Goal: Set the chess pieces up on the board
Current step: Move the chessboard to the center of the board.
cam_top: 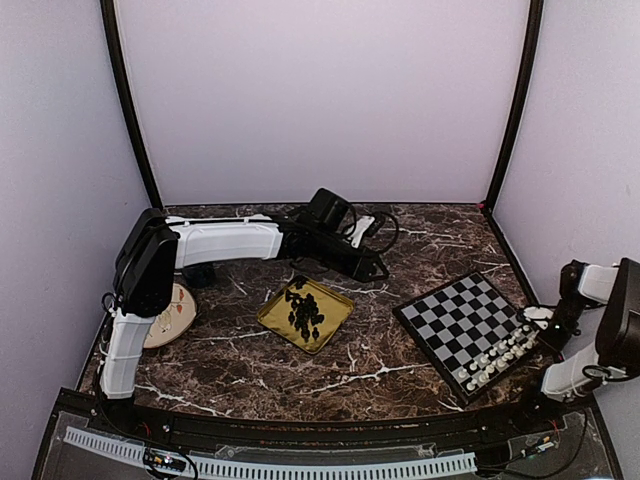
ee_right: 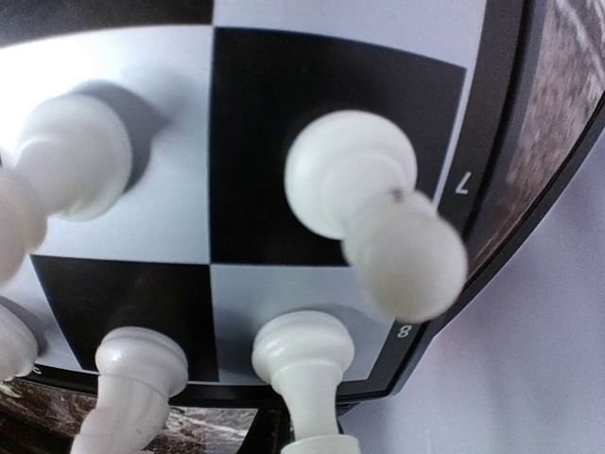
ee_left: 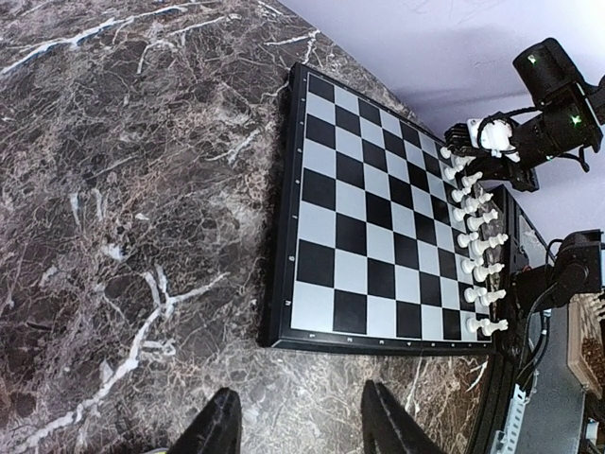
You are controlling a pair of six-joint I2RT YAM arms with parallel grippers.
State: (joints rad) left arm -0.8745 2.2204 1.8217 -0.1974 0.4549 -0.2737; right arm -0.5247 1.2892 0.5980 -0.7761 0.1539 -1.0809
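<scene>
The white pieces stand in two rows along the board's edge nearest the right arm. The black pieces lie heaped in the gold tray at mid-table, well apart from the board.

Expect these figures to be very light, hard and smooth. They will probably tip at a nudge and slip from a loose pinch. Take each one from above by the narrow neck under its head, with the fingers set only a little wider than the piece. In the heap, pick one lying at the edge, since neighbours will likely shift.

Your right claw hangs closed over the far corner of the white rows; whether it pinches a piece, you cannot tell from here. Your left claw is partly spread and empty, above bare marble table between tray and board. A round plate sits by the left arm's base.
</scene>
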